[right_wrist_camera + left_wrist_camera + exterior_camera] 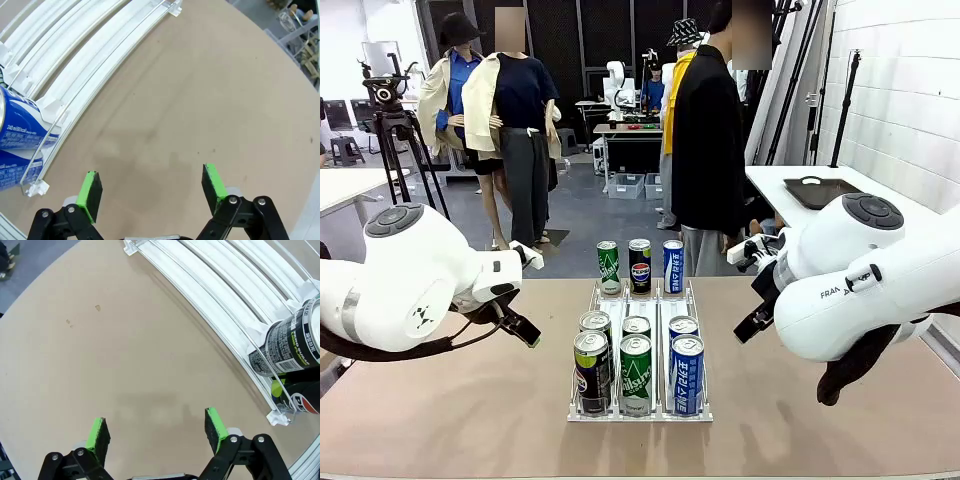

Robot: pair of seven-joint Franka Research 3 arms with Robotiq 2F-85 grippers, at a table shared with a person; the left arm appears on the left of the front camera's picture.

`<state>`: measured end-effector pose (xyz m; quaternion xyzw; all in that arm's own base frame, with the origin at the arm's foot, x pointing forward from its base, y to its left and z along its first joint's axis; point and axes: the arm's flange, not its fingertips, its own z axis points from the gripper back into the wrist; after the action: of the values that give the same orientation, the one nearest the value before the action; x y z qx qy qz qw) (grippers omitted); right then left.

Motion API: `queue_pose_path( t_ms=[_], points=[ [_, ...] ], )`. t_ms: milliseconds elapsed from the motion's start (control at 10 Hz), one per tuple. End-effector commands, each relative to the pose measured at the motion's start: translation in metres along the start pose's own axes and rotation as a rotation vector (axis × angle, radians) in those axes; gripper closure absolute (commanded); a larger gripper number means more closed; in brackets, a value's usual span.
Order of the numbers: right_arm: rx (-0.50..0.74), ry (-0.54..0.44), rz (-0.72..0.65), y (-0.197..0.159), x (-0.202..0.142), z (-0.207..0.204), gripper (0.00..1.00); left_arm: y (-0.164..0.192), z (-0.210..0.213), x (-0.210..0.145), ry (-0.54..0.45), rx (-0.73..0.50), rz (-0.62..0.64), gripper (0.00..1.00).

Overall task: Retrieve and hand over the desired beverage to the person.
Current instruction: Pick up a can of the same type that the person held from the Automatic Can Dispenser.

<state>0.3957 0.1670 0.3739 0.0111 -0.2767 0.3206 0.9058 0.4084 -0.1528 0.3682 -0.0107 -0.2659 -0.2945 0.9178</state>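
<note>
Up and to the right of the left claw [156, 432], a black and lime can [290, 342] says "ZERO". Just below it, a second black can [302, 401] shows part of the Pepsi sign. Left of the right claw [152, 187], a blue can [17, 135] says "240 ml". From the front, a green can [636, 375] says "ilsung", a far black can [640, 266] says "pepsi", and the right arm [850, 290] says "FRA".

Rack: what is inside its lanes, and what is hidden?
The rack holds two cans per lane at its near end: a dark can, green can and blue can in front. The rear cans show mainly tops, labels covered. Three far cans stand at the other end.
</note>
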Motion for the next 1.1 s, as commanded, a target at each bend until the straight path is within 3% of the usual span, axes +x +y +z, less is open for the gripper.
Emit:
queue_pose_path(
  t_ms=[0, 1000],
  points=[
    [0.0, 0.0, 0.0, 0.0, 0.0, 0.0, 0.0, -0.0001, 0.0, -0.0002, 0.0, 0.0, 0.0, 0.0],
    [0.0, 0.0, 0.0, 0.0, 0.0, 0.0, 0.0, -0.0001, 0.0, -0.0002, 0.0, 0.0, 0.0, 0.0]
  ],
)
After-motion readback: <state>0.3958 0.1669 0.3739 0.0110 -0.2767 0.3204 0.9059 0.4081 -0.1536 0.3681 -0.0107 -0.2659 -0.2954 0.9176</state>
